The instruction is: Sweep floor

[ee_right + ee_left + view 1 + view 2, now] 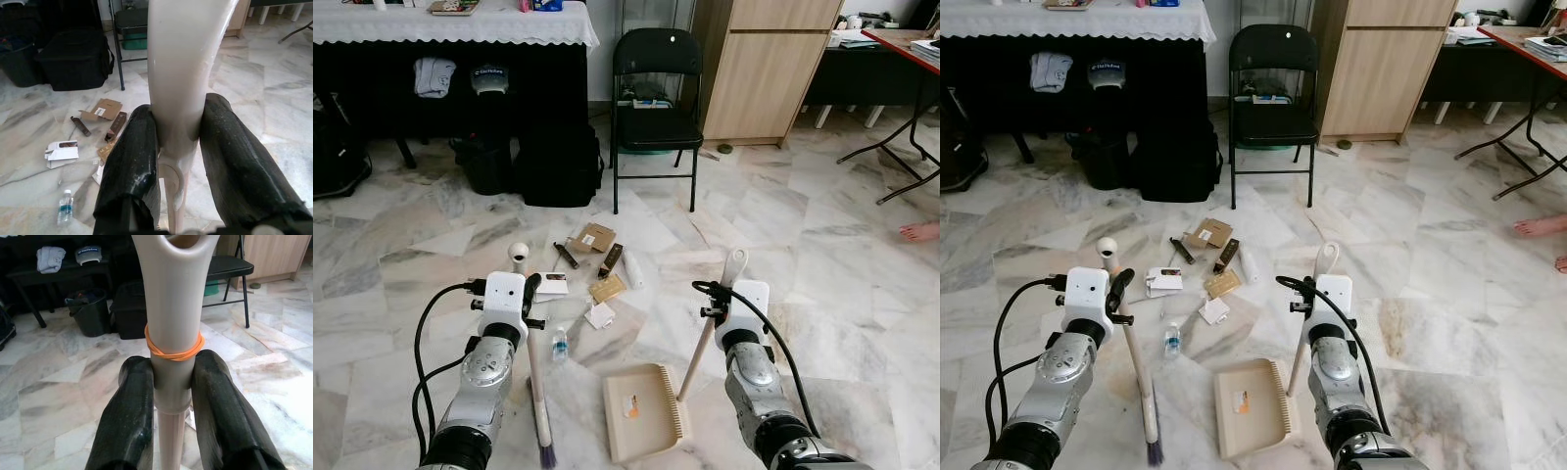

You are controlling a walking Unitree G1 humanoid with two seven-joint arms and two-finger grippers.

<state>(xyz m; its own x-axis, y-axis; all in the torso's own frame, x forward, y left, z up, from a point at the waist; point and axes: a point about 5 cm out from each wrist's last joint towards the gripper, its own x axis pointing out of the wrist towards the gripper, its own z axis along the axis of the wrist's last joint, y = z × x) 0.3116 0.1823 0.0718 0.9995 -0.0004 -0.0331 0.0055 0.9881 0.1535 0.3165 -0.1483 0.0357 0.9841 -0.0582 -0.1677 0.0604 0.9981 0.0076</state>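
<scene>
My left gripper (pixel 172 377) is shut on the beige handle of a broom (pixel 536 382), just below an orange rubber band (pixel 173 350). The broom's purple bristles (pixel 546 452) rest on the marble floor near my left side. My right gripper (pixel 178 122) is shut on the long handle (pixel 705 333) of a beige dustpan (pixel 644 411), which lies flat on the floor between my arms. Ahead of the dustpan lies scattered litter: cardboard pieces (pixel 592 238), a dark box (pixel 611 259), a white paper scrap (pixel 600 315) and a small water bottle (pixel 560 345).
A black folding chair (pixel 654 108) stands beyond the litter. Left of it are black bags (pixel 558 162) under a table with a white cloth (pixel 450 24). A wooden cabinet (pixel 764 69) and a desk (pixel 901 44) stand at the right. A person's bare foot (pixel 920 231) rests on the floor there.
</scene>
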